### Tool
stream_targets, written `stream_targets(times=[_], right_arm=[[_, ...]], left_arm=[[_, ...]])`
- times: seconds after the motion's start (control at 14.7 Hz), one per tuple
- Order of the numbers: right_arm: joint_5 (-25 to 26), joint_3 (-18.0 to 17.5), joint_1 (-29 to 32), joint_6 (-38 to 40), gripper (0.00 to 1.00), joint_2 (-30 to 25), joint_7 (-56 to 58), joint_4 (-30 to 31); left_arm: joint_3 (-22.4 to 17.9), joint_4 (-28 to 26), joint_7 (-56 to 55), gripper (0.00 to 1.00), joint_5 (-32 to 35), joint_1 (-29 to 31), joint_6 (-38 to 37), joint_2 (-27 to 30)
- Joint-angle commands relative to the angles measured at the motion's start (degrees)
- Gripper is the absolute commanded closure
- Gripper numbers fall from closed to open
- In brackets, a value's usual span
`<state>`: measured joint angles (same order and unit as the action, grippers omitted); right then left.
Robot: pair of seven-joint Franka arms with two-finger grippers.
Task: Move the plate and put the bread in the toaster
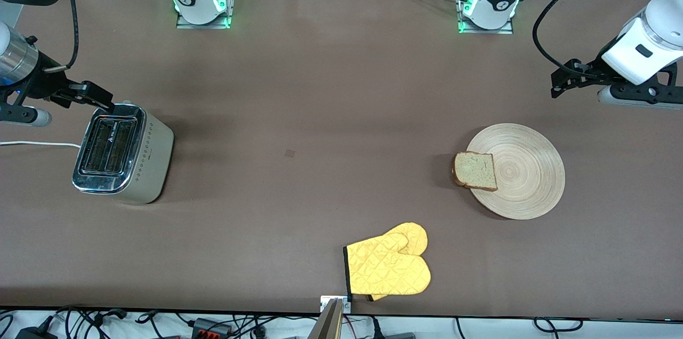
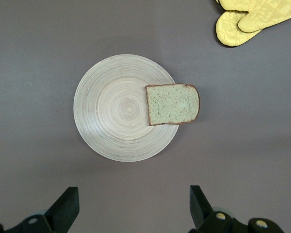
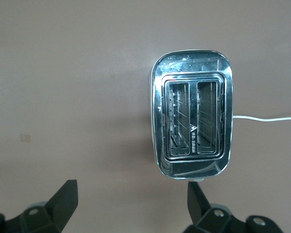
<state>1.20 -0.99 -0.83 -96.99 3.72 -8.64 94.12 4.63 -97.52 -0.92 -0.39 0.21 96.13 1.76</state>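
The round light-wood plate lies toward the left arm's end of the table. One bread slice rests on the plate's rim, overhanging it toward the right arm's end. My left gripper hangs open and empty over bare table beside the plate. From the left wrist, the plate and bread show past the left gripper. The chrome-topped toaster stands at the right arm's end, both slots empty. My right gripper hangs open over the table by the toaster; nothing is between its jaws.
A pair of yellow oven mitts lies near the table's front edge, nearer to the camera than the plate. The toaster's white cord runs off toward the table's end.
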Motion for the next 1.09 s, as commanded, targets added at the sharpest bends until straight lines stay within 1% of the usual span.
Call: stream_targets(times=[0.0, 0.54, 0.81, 0.88, 1.02], right_arm=[[-0.93, 0.12, 0.30, 1.10, 0.00, 0.67, 0.73, -1.30], [-0.93, 0.03, 0.21, 1.45, 0.00, 0.76, 0.90, -1.39], [-0.93, 0.03, 0.12, 1.63, 0.00, 0.67, 0.73, -1.39], [-0.93, 0.03, 0.12, 1.71, 0.00, 0.67, 0.73, -1.39], [-0.93, 0.03, 0.21, 1.80, 0.00, 0.67, 0.82, -1.39]], left_arm=[[0.47, 1.63, -0.31, 0.00, 1.09, 0.32, -1.12, -0.62], [-0.05, 1.98, -0.31, 0.00, 1.00, 0.32, -0.85, -1.05], [-0.32, 2.42, 0.22, 0.00, 0.92, 0.50, -1.99, -1.58], [-0.23, 2.51, 0.57, 0.00, 0.04, 0.85, -3.73, -2.45], [-0.41, 3.56, 0.48, 0.00, -2.41, 1.29, -9.61, -3.07]])
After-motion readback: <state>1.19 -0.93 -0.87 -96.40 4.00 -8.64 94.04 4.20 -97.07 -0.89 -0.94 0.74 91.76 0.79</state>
